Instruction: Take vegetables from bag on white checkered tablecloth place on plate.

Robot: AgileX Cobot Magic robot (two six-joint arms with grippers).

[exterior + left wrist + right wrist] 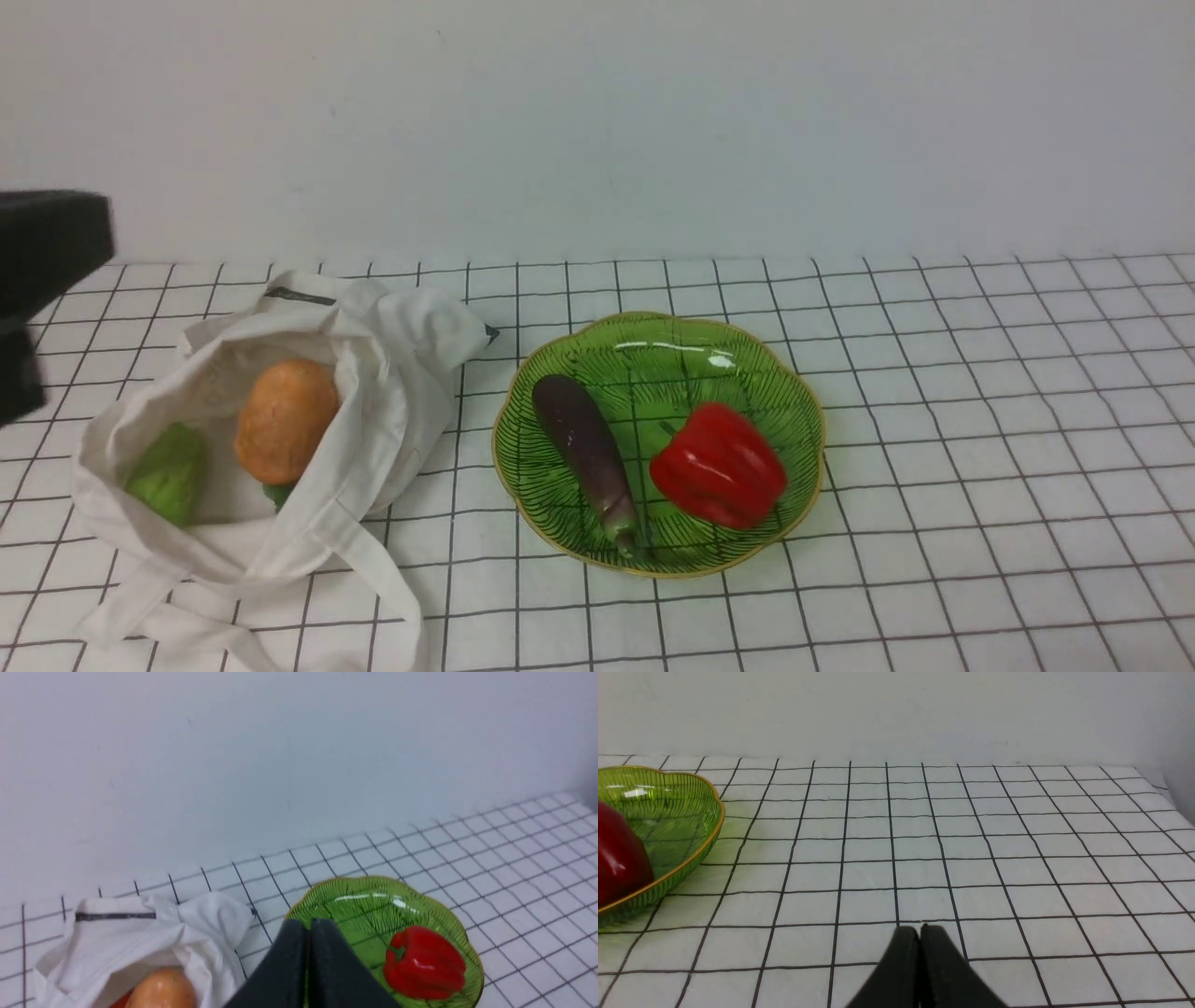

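Left arm (47, 243) sat at the far left edge in the front view. Left gripper (308, 921) had fingers pressed together, holding nothing, high above the left end of the bag. Bag (392, 355) lay open on the checkered tablecloth (980, 467), left of the plate. Inside it were the bumpy green one (170, 471) and, just right of it, the orange-brown oval (285, 420). Plate (653, 364) held the eggplant (588, 448) on its left half, stem toward the camera, and the red pepper (719, 464) on its right half. Right gripper (920, 928) had fingers together, empty, over bare cloth right of the plate.
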